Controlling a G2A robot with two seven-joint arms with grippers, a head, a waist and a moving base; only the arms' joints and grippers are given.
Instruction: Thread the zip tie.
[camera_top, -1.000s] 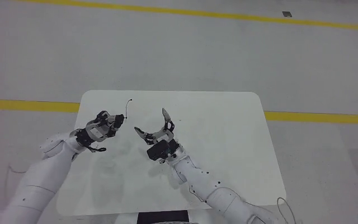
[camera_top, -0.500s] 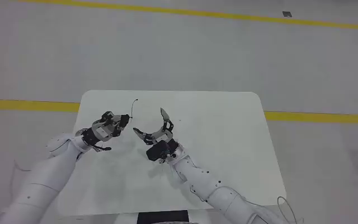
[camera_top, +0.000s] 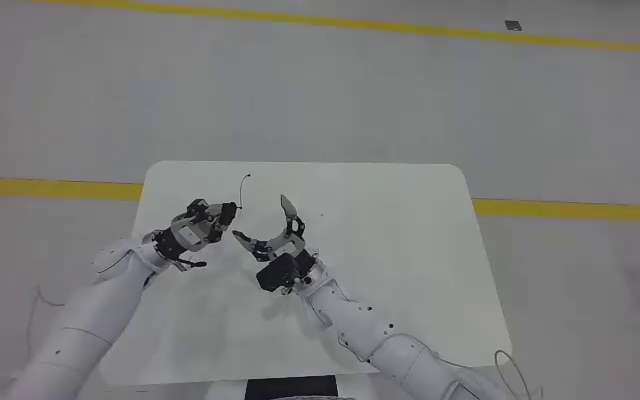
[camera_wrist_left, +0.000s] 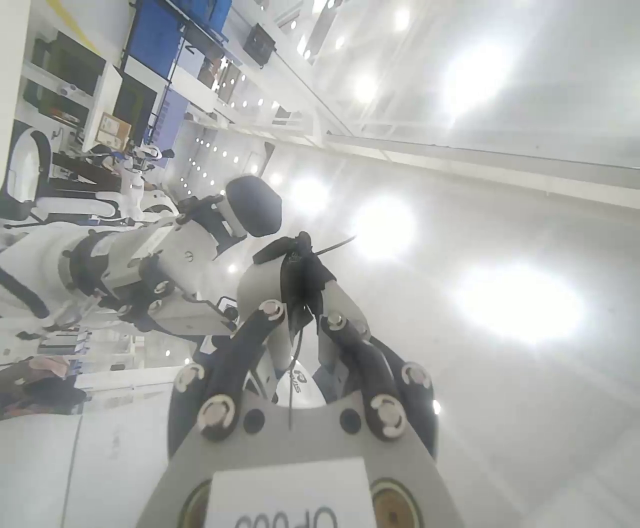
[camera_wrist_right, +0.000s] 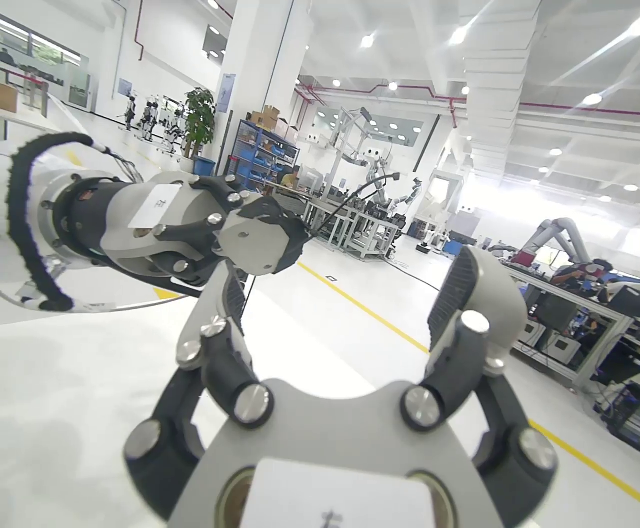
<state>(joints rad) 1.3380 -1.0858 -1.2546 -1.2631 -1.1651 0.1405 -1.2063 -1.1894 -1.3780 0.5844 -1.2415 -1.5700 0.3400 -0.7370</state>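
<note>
The zip tie (camera_top: 242, 190) is a thin black strap, and my left gripper (camera_top: 222, 214) is shut on it above the left half of the white table (camera_top: 400, 250). Its free end curves up and away from the fingers. In the left wrist view the zip tie (camera_wrist_left: 299, 270) is pinched between the closed fingertips, with one end poking out beyond them. My right gripper (camera_top: 262, 224) stands open just to the right of the left one, fingers spread wide and holding nothing. From the right wrist view, the left gripper (camera_wrist_right: 292, 235) and the zip tie (camera_wrist_right: 360, 192) sit just beyond one finger (camera_wrist_right: 232, 292).
The table's right half (camera_top: 420, 230) is bare. Yellow floor lines (camera_top: 560, 208) run behind the table on both sides.
My left gripper has carried the zip tie to the right, closer to the right gripper. The right gripper has shifted slightly left toward it and stays open.
</note>
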